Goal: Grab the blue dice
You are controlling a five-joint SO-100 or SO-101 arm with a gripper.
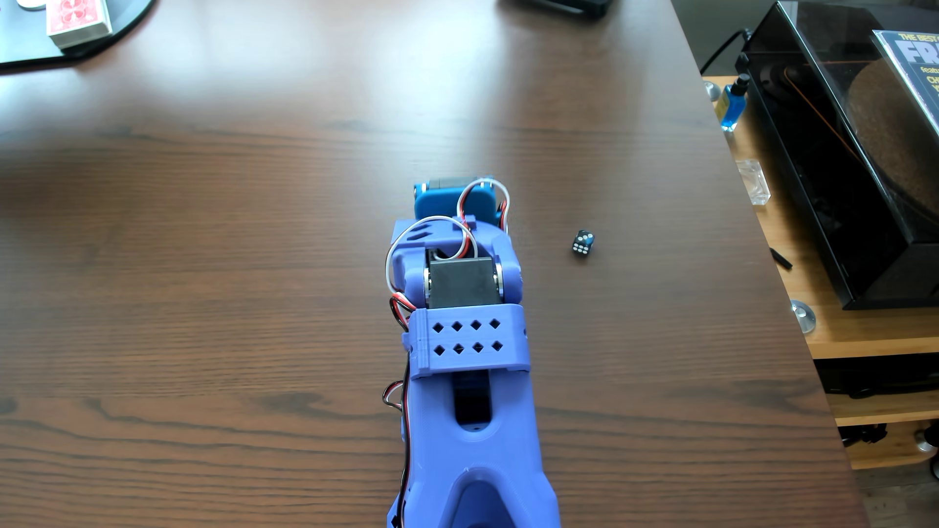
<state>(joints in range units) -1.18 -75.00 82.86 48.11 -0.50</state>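
The blue dice (583, 242) is a tiny dark cube with white pips, lying alone on the brown wooden table (203, 254), right of centre. My purple arm (467, 355) reaches up from the bottom edge. At its far end only the light-blue back of the gripper (453, 201) shows, pointing down and away from the camera. The fingers are hidden beneath the wrist, so their state does not show. The dice sits to the right of the gripper, apart from it by roughly one gripper width.
A red card box (79, 20) rests on a dark mat at the top left corner. The table's right edge (752, 254) runs well to the right of the dice. Beyond it, a lower wooden shelf holds a black turntable (838, 177) and a small blue bottle (731, 106).
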